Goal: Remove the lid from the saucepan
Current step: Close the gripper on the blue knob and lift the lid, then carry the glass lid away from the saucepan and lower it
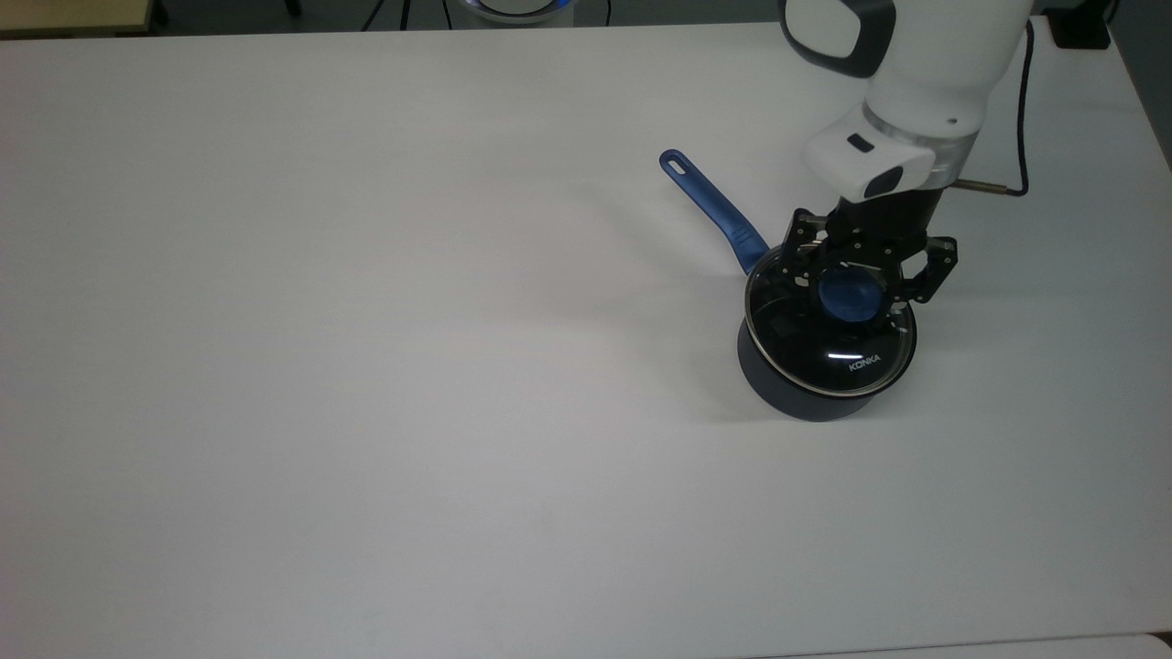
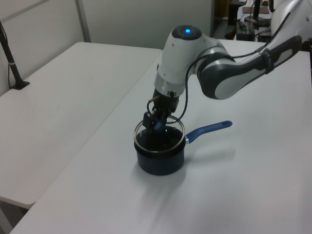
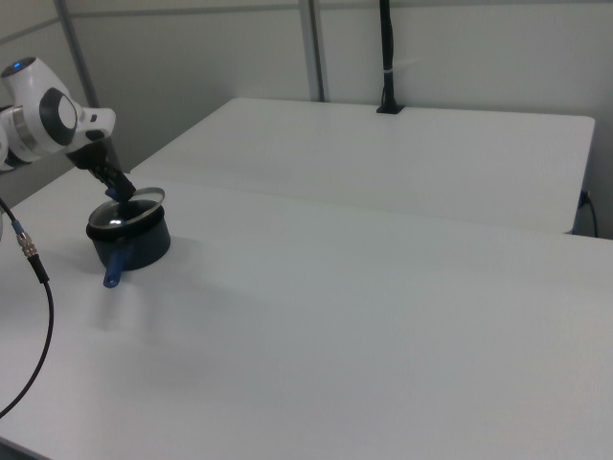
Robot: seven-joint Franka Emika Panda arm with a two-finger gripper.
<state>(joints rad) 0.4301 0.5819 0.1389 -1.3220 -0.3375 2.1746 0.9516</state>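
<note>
Now I pinch the lid's knob, lid tilting off the saucepan.
My gripper (image 1: 853, 291) clamps the blue knob; the lid (image 1: 831, 331) hangs tipped, one edge up, over the saucepan (image 2: 160, 158) right of the table's (image 1: 366, 366) centre as seen from above. If its low rim catches, the saucepan may drag or the knob slip.

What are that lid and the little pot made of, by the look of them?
The lid looks like clear glass with a thin shiny metal rim: it shows bright reflections. Its blue knob may be plastic. The saucepan looks like matte dark-coated metal, though that is a guess.
</note>
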